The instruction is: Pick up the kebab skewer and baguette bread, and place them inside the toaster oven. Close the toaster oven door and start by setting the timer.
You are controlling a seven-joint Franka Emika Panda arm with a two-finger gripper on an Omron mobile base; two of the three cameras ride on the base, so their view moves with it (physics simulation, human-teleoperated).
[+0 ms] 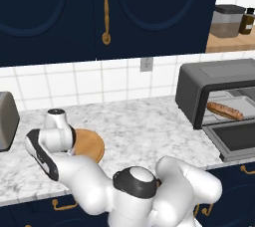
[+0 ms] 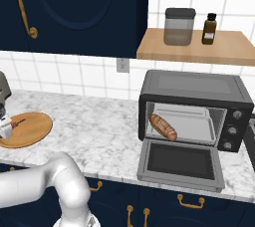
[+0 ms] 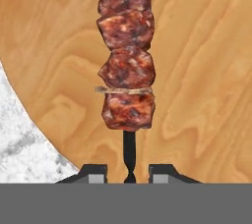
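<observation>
The gripper (image 3: 129, 176) hangs low over the round wooden board (image 3: 197, 70). Its two finger tips (image 3: 96, 174) stand close on each side of the dark stick end of the kebab skewer (image 3: 127, 56). I cannot tell if they pinch it tight yet. The skewer lies flat on the board, with its meat chunks stretching away from the fingers. It looks light and stiff, but the stick is thin and could slip or spin. The bare stick is the best place to hold, not the lumpy meat. The board sits on the counter (image 2: 99, 126), far to the left of the toaster oven (image 2: 191, 89). The toaster oven door (image 2: 180, 164) hangs open. The baguette bread (image 2: 163, 127) already lies inside on the rack.
</observation>
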